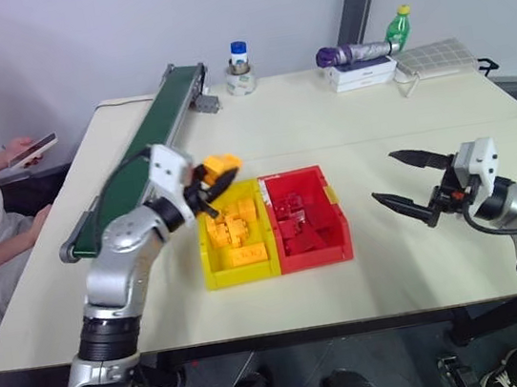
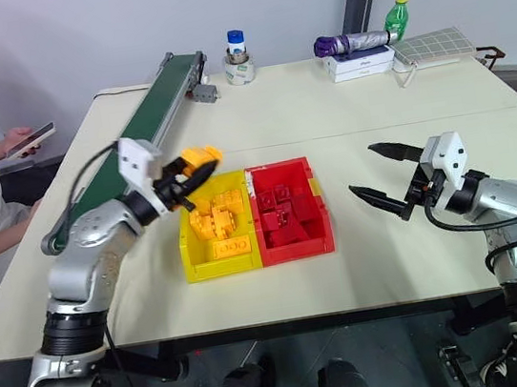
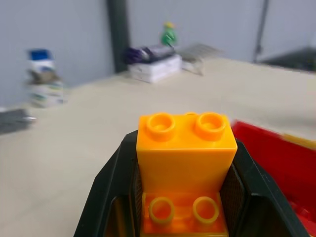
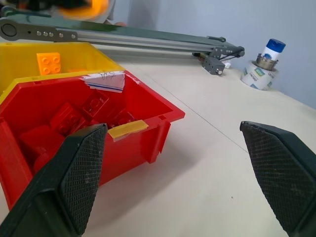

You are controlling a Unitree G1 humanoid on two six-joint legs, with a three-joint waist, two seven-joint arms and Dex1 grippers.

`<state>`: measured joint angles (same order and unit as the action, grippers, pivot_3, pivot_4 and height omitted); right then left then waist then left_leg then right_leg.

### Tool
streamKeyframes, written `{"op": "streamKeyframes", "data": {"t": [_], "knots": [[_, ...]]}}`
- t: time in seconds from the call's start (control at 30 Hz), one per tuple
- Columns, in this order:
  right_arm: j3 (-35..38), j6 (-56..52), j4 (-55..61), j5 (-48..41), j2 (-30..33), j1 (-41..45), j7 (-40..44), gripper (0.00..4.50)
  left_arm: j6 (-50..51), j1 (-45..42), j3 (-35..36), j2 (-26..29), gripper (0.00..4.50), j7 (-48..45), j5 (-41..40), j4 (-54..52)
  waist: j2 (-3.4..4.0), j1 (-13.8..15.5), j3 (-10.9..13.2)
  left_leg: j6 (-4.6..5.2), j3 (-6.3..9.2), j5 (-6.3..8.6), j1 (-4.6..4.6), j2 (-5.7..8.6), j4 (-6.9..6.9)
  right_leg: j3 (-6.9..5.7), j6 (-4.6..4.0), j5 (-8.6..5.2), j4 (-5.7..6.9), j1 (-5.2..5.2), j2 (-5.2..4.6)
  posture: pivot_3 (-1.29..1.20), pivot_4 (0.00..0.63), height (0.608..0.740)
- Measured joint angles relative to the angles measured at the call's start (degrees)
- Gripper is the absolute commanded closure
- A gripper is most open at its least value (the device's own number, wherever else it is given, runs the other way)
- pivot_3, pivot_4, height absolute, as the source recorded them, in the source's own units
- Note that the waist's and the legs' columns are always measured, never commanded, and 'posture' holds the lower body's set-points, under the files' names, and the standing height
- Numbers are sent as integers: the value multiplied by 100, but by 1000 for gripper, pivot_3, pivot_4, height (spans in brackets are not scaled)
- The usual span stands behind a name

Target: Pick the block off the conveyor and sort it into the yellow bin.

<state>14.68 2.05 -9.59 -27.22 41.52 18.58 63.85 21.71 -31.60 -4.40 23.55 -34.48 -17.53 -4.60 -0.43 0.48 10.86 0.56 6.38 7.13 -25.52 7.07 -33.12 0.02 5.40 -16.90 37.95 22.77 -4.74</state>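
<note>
Left tool (image 1: 207, 183) clamped on the chunky yellow-orange studded plastic block (image 1: 219, 167); in the left wrist view the block (image 3: 185, 153) sits between the 2 black fingers (image 3: 106, 197), studs up. Block is held in the air over the far end of the rectangular yellow plastic open-top bin (image 1: 214, 275), clear of the long dark-green conveyor belt in its grey metal frame (image 1: 129, 163), which lies at about 10 o'clock from the bin.

Yellow bin contents: several yellow-orange studded bricks (image 1: 236, 235), loosely piled, count unclear. Joined to it at 3 o'clock: matching red plastic bin (image 1: 341, 235), holding a heap of red studded bricks (image 1: 297, 227); a slip of white paper (image 4: 104, 81) lies over its left rim and a strip of yellow tape (image 4: 127, 129) is stuck to its wall.

Right tool (image 1: 410, 185) open, fingers wide apart, holding nothing, hovering over the pale counter (image 1: 412, 258) at 3 o'clock from the red bin, well apart from it.
</note>
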Motion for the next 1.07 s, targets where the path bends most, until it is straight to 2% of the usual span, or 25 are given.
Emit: {"op": "streamKeyframes", "data": {"t": [0.07,0.2,0.4,0.43,0.63,0.77,0.93,1.07], "knots": [[6,3,60,3,0,-88,-39,0,-90,39,-171,-30,3135,18,245,146,0,7,0,1,1,0,-3,0,0,0,-1,-1,-2,2,0,0,150,740],[15,2,85,1,1,-260,-64,0,-28,188,-122,28,3135,-177,148,35,0,8,0,1,2,1,-4,0,2,0,0,-1,-4,3,0,0,150,740],[40,2,90,-1,4,-261,-100,0,178,273,87,51,282,-417,-212,-23,0,11,0,1,4,1,-3,0,1,-1,-1,-1,-4,0,0,0,150,740],[41,2,90,-1,3,-261,-104,0,180,274,112,55,76,-417,-231,-41,0,11,0,1,4,1,-2,0,2,-1,-1,-1,-4,0,0,0,150,740],[15,5,81,1,2,-168,-65,0,265,452,611,303,76,-387,-467,-482,0,-7,0,1,5,1,-3,0,4,-1,-1,-1,-5,4,0,0,150,740],[10,6,21,1,7,-118,-27,0,340,715,1239,919,76,-564,-782,-933,1,-24,0,0,4,1,-2,-1,8,0,-3,-2,-6,4,0,0,150,740],[-14,14,-119,5,15,33,88,0,366,1416,1993,1753,76,-966,-900,-965,3,-28,0,0,4,2,-2,-1,11,3,-5,-4,-6,5,-1,0,150,740],[-35,25,-206,9,14,100,146,0,340,1778,2622,1970,76,-1153,-1043,-760,4,-6,0,1,4,3,-3,-1,13,5,-7,-5,-6,7,-3,0,150,740]]}}
